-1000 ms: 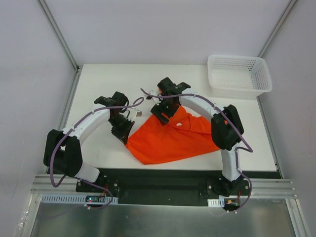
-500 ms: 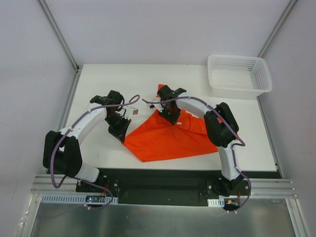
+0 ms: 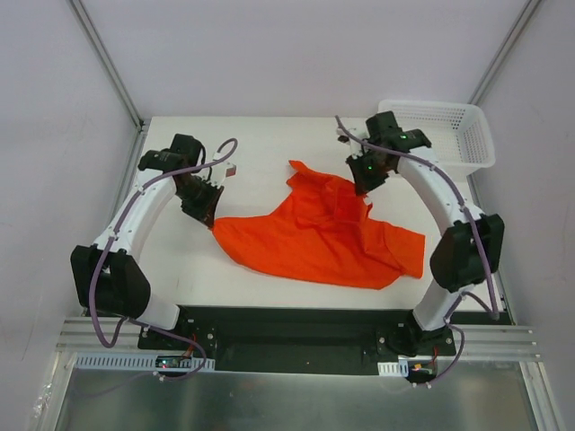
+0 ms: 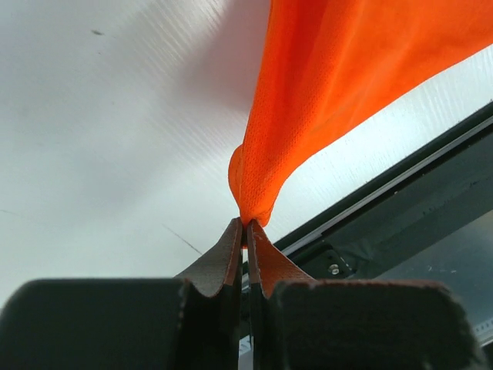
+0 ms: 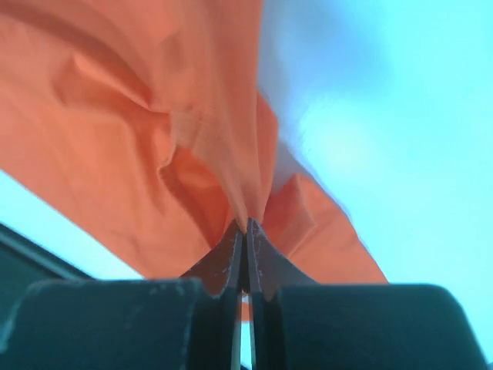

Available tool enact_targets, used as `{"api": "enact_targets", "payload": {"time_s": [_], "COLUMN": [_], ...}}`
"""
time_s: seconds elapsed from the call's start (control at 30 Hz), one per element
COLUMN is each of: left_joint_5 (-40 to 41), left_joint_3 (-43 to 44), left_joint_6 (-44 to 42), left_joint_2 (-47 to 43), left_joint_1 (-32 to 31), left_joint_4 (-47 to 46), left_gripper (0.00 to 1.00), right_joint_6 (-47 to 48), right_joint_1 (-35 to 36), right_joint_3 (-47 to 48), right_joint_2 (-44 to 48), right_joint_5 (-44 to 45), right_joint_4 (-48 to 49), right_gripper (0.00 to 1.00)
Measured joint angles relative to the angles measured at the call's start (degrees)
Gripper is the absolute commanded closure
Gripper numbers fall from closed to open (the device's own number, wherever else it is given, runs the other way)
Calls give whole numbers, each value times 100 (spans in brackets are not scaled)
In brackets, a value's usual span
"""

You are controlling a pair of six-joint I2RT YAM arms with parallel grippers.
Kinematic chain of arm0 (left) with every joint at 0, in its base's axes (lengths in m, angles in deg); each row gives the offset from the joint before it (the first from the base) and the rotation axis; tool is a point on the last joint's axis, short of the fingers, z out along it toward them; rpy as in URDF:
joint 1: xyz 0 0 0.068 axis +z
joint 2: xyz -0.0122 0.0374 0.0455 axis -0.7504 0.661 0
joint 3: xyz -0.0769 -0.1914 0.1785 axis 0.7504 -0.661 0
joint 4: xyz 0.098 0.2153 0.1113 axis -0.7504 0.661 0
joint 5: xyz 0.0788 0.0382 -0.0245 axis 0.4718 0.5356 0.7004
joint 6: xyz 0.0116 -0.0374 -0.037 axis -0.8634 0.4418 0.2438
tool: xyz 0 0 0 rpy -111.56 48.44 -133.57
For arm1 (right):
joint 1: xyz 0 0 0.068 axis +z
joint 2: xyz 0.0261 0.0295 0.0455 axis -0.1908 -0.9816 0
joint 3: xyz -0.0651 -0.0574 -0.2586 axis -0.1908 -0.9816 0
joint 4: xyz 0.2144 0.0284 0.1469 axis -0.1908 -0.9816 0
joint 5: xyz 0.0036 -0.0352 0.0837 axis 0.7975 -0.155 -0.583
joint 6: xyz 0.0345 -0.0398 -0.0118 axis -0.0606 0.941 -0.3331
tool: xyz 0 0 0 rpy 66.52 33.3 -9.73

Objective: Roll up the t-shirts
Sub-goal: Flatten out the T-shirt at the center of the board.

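On white table (image 3: 260,144) | orange t-shirt (image 3: 314,238) lying crumpled | left gripper (image 3: 211,220) clamped on its left corner | right gripper (image 3: 364,189) clamped on far fold

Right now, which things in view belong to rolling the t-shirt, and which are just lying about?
Part of the job:
orange t-shirt, crumpled on the table
left tool, shut on one corner of it
right tool, shut on a fold of it

Just lying about:
white mesh basket, far right corner, apart from the shirt
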Motion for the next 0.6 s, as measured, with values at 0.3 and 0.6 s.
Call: {"api": "enact_targets", "payload": {"time_s": [0.3, 0.6], "left_joint_5": [50, -162], "left_joint_3": [1362, 1469], "left_joint_6": [-330, -520], "left_joint_2": [1038, 1773], "left_joint_1": [315, 358], "left_joint_4": [457, 542], "left_gripper": [100, 100], "right_joint_6": [-715, -839], "right_joint_1": [-1307, -1871], "right_joint_3": [-1766, -1786], "right_joint_2": [1635, 1698], "right_joint_5": [-516, -540], "right_joint_4": [-699, -1421], "right_gripper": [60, 34]}}
